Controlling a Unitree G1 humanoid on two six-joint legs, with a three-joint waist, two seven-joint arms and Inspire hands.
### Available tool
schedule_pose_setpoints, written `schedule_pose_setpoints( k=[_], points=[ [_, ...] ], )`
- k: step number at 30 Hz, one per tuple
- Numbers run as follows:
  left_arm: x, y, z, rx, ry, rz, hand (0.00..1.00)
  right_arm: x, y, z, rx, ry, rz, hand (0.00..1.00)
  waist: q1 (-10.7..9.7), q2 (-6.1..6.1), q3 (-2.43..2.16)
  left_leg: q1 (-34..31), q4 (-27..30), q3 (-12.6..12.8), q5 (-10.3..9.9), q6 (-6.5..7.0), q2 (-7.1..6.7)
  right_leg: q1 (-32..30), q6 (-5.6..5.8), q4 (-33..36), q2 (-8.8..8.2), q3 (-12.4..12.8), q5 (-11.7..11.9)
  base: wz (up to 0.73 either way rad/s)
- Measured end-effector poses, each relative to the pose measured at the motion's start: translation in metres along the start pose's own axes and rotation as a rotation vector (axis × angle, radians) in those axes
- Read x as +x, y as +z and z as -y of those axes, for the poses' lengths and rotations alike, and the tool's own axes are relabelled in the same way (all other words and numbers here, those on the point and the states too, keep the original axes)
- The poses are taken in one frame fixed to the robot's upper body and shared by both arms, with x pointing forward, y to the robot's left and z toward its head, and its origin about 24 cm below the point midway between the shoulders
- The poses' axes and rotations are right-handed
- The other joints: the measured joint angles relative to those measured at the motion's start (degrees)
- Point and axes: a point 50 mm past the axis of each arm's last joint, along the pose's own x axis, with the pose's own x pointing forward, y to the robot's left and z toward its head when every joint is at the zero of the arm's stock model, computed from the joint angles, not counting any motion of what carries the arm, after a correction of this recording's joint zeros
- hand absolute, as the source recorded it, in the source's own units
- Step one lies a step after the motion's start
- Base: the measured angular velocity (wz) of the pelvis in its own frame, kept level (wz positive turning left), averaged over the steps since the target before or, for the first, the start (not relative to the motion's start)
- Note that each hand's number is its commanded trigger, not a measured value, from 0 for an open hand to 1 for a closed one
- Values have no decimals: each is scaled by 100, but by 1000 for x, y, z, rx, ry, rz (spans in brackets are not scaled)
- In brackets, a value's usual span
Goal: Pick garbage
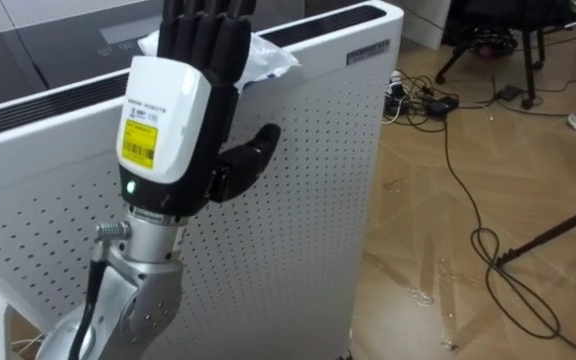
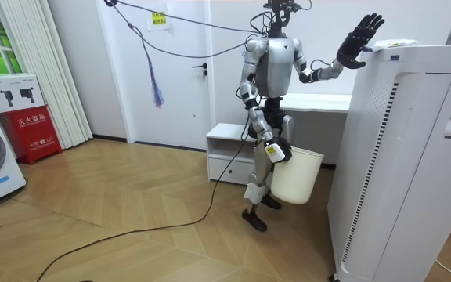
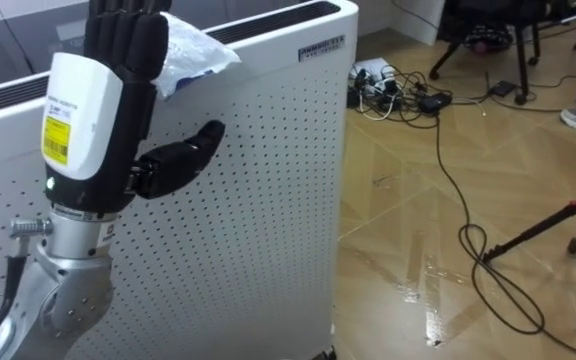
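The garbage is a crumpled white plastic wrapper lying on the top of a tall white perforated appliance. I stand close beside that appliance. My left hand is raised in front of the wrapper with its back to the camera. Its fingers are straight and point up, the thumb sticks out sideways, and it holds nothing. The wrapper's left part is hidden behind the fingers. In the room view my right hand hangs low at my side, curled on the rim of a white bin.
To the right of the appliance the wooden floor carries a power strip with tangled cables, a long black cable, tripod legs and a chair base. Behind me stand a low white cabinet and a desk.
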Motion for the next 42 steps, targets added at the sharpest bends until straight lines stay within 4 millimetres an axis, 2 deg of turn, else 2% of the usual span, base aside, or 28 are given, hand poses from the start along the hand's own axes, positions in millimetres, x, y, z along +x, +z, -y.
schedule_pose_setpoints(
  k=[5, 9, 13, 18, 22, 25, 35, 42],
  points=[
    [-2, 1, -1, -2, -2, -2, 0, 0, 0, 1, -2, -2, -2, 100, 10, -11, 6, 34, -2, 0, 0, 0, 5, 34, -2, -11, -1, 3, -2, 0],
    [-6, 3, -1, 41, -30, 24, 0, 0, 0, 0, -1, -1, -2, 100, 55, -51, 29, 29, 0, -15, 0, 0, 5, 35, -3, -10, -9, -9, -5, 0],
    [-3, 8, -2, 89, -34, 70, 0, 0, 0, -1, 2, 0, -1, 100, 176, -96, 25, -1, 11, -46, 0, 0, -7, 23, -2, -11, -16, -45, -7, 3],
    [-2, 8, -3, 108, -41, 63, 0, 1, 0, -2, 5, 5, 1, 100, 195, -139, 21, -16, 17, -139, 0, 0, -29, 24, -3, -31, -37, -152, -26, 10],
    [-2, 7, -2, 117, -69, 49, 0, 2, 1, -3, 6, 6, 1, 100, 237, -136, 18, -28, 15, -141, 0, 0, -28, 22, -1, -23, -40, -153, -36, 1],
    [-3, 6, -2, 122, -74, 38, 0, 2, 1, -3, 6, 7, -1, 100, 222, -128, 14, -33, 18, -141, 0, 0, 9, 49, -1, -19, -41, -154, -36, 0],
    [-15, 3, 2, 121, -124, 3, 0, 1, 1, -1, 1, 2, -2, 100, 133, -99, 7, 7, 14, -141, 0, 0, 8, 86, -2, -17, -38, -152, -36, 0],
    [-16, 2, 1, 124, -123, -1, 0, 0, 1, 1, -3, -5, -3, 100, 134, -20, 17, 49, -6, -137, 0, -1, 6, 114, -1, -17, -35, -148, -36, 0]
  ],
)
